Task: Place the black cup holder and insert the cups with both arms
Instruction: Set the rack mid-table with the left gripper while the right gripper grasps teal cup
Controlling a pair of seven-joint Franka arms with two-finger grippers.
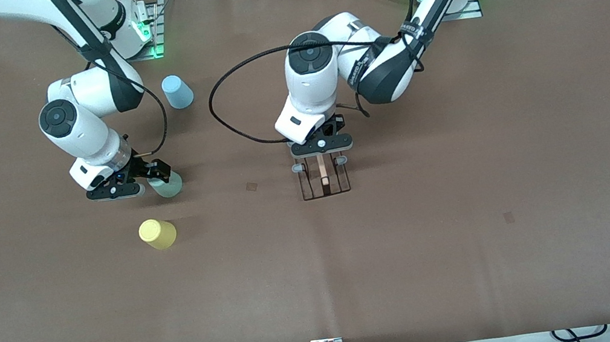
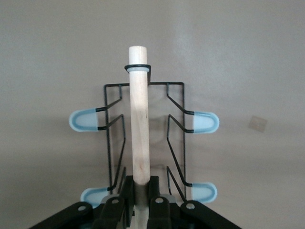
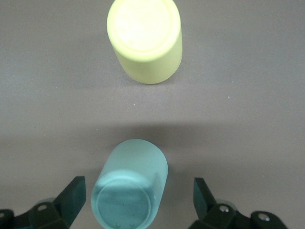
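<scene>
My left gripper [image 1: 321, 163] is clamped tight on the wooden rod [image 2: 139, 119] of the black cup holder [image 1: 325, 181], which shows just below the middle of the front view, its wire base apparently on the brown table [image 1: 469, 200]; I cannot tell whether it is fully down. In the left wrist view the rod runs up the middle of the frame and 4 blue-tipped pegs [image 2: 205, 121] stick out to the sides.

My right gripper [image 1: 150, 180] is spread wide around the mint-green cup [image 3: 128, 191], at the left of the front view, with its fingers [image 3: 71, 195] on either side and apart from the cup. The cup stands upside down, base up. The yellow cup [image 1: 157, 233] sits lower in that frame, and the light-blue cup [image 1: 177, 91] higher, toward the upper left.

To do this well I judge I should:
1. Keep the holder steady and level with my left grip, so the pegs do not swing.
2. Centre the mint-green cup between my right fingers before closing.
3. Close gently; a thin plastic cup may squash or squirt out.
4. Lift straight, clear of the yellow cup.
</scene>
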